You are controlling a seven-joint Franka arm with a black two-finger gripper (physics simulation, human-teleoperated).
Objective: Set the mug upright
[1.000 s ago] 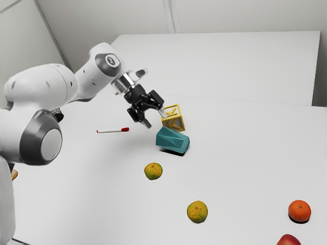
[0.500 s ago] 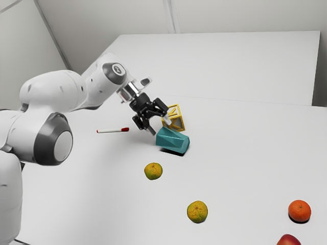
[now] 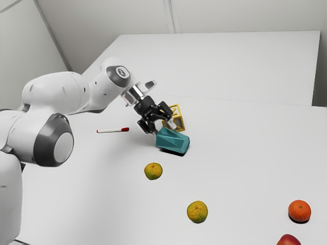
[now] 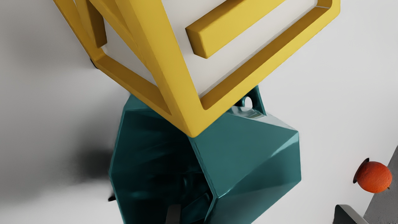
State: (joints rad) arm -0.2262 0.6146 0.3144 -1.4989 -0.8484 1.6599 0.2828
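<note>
All your righting looks left to do — the mug lies sideways, your gripper wide at its mouth.

Your exterior view looks down across the bench from beside the arm; your close, downward wrist view shares mug and block.
</note>
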